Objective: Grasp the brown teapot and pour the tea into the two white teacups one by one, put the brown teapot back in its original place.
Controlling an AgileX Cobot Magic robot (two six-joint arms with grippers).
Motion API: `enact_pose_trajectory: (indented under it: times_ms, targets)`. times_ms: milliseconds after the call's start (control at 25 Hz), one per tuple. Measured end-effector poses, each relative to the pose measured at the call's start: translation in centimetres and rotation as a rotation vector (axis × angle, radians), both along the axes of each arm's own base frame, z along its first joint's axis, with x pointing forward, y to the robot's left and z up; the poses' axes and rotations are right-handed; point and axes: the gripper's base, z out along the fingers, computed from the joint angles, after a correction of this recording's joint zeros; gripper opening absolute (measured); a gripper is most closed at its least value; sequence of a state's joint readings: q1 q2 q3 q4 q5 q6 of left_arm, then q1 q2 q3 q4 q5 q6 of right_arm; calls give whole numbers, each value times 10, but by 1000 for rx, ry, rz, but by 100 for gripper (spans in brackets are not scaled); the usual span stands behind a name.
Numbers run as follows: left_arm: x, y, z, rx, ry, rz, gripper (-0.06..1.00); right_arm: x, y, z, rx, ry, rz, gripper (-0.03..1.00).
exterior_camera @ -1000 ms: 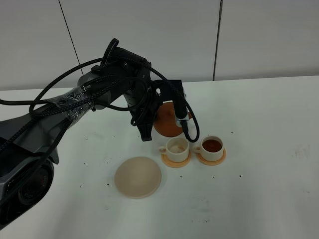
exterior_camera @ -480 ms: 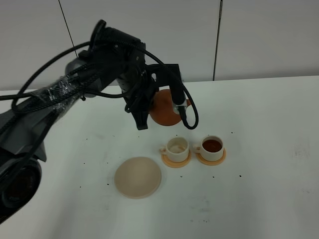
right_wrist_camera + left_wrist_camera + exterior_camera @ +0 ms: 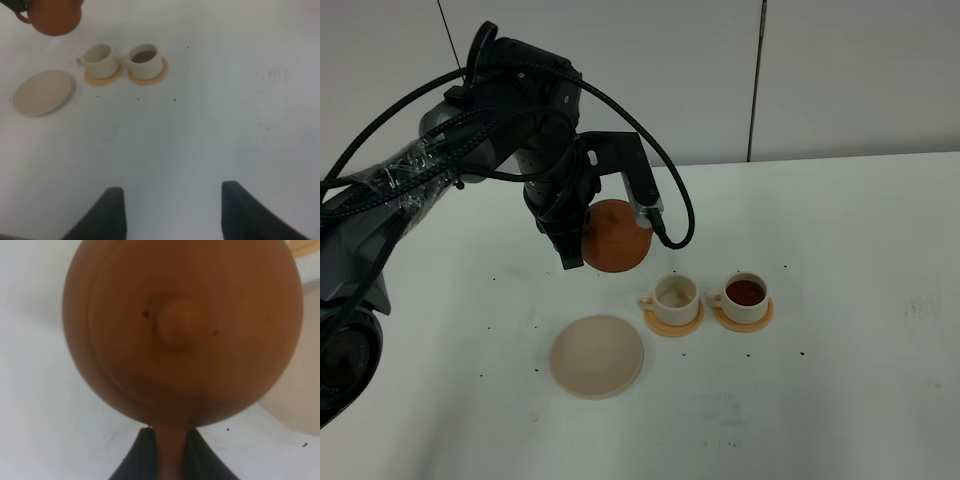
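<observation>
My left gripper (image 3: pixel 576 240) is shut on the loop handle of the brown teapot (image 3: pixel 616 236) and holds it above the table, left of and behind the two white teacups. In the left wrist view the teapot (image 3: pixel 182 330) fills the frame, lid knob toward the camera, its handle between my fingers (image 3: pixel 167 442). The left teacup (image 3: pixel 675 295) looks pale inside; the right teacup (image 3: pixel 747 293) holds dark tea. Each stands on an orange coaster. The beige trivet (image 3: pixel 597 355) lies bare in front of the teapot. My right gripper (image 3: pixel 172 189) is open and empty, far from everything.
The right wrist view shows the teapot (image 3: pixel 52 17), both teacups (image 3: pixel 100 57) (image 3: pixel 145 59) and the trivet (image 3: pixel 42 92) on the white table (image 3: pixel 860 300). Black cables loop around the left arm above the teapot. Small dark specks dot the table.
The left arm has swung left and back with the teapot, away from above the left teacup. The cups and trivet have not moved.
</observation>
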State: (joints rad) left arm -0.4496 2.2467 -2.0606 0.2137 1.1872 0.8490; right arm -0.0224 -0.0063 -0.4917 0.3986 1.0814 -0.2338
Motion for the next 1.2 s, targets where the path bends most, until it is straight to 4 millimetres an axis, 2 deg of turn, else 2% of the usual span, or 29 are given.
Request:
enact_pose_trajectory:
  times_ms: [240, 440, 720, 920, 1200]
  targets:
    - [-10, 5, -1, 16, 30, -3, 17, 0, 0, 0, -1, 0, 0, 42]
    - [-26, 24, -9, 43, 89, 10, 17, 0, 0, 0, 3, 0, 3, 42]
    - [-42, 42, -10, 63, 5, -77, 17, 0, 1, 0, 12, -1, 9, 42]
    - [-39, 35, -6, 89, -80, -148, 17, 0, 1, 0, 14, -1, 10, 42]
    - [-43, 4, -2, 154, -198, -297, 17, 0, 1, 0, 14, -1, 10, 42]
